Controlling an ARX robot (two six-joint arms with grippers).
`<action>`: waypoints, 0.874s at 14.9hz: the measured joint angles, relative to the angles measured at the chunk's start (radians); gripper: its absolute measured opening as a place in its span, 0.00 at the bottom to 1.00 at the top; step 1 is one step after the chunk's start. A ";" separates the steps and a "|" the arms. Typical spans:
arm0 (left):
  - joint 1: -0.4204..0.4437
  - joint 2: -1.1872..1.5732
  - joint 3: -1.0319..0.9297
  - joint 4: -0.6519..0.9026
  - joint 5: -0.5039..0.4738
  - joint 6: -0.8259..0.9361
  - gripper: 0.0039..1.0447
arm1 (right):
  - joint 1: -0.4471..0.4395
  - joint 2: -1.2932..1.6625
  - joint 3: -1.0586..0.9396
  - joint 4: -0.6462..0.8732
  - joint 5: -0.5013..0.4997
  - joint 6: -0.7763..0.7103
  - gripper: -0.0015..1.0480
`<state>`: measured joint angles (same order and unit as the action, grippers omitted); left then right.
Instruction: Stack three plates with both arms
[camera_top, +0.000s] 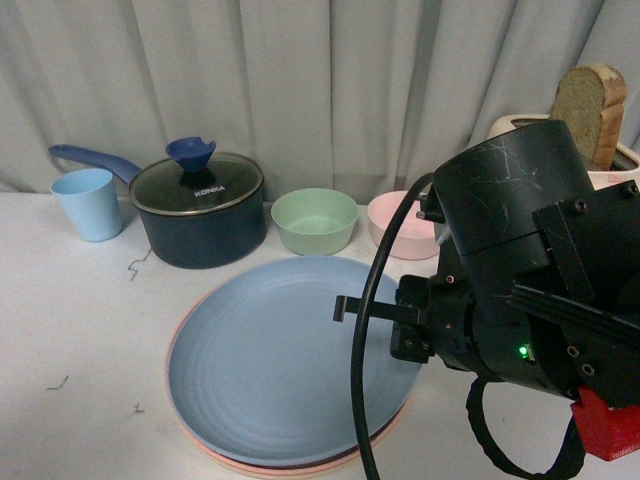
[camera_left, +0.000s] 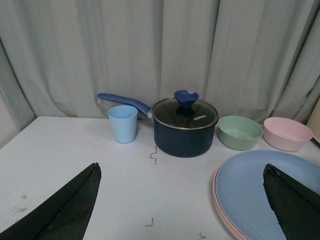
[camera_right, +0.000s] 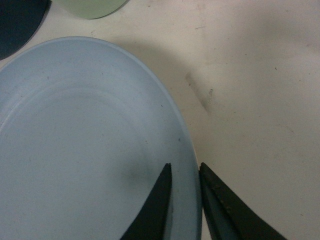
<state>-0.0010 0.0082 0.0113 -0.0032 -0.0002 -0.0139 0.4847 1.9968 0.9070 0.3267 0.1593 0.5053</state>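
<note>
Black and wedge-shaped, my right fingers (camera_right: 160, 210) are straddling the rim of the light blue plate (camera_top: 285, 360), one tip lying on its matte face and the other just outside the edge, with only the thin lip between them. My right gripper (camera_right: 185, 172) is opening at that rim at the side of the plate away from the saucepan (camera_top: 200, 212). Behind it my right arm (camera_top: 520, 270) is showing a scratched black cylindrical housing, a looping black cable, a small green light and a red part at its end.

My left fingers (camera_left: 65, 210) are standing wide apart, holding nothing, with the bare white table (camera_left: 75, 155) lying between them; my left gripper (camera_left: 182, 205) is hovering high above the table, well away from the blue plate.

Faint concentric rings are showing on the blue plate, which is large, round and shallow. It is resting on top of a pink plate (camera_top: 215, 455), whose rim is peeking out beneath; I cannot tell whether a cream one is lying between them. The stack is sitting just in front of the dark blue saucepan, whose glass lid is carrying a blue knob. A pale blue cup (camera_top: 88, 203) is standing beside the saucepan's handle, and a green bowl (camera_top: 314, 220) and a pink bowl (camera_top: 400, 226) are sitting on its other side.
</note>
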 joint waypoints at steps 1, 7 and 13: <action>0.000 0.000 0.000 0.000 0.000 0.000 0.94 | 0.000 0.000 -0.001 0.003 -0.018 0.000 0.26; 0.000 0.000 0.000 0.000 0.000 0.000 0.94 | -0.141 -0.272 -0.143 0.026 -0.184 0.027 0.90; 0.000 0.000 0.000 0.000 0.000 0.000 0.94 | -0.393 -0.789 -0.458 0.376 -0.066 -0.293 0.62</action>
<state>-0.0010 0.0082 0.0113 -0.0036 -0.0006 -0.0139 0.0914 1.2076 0.4492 0.7025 0.0929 0.2127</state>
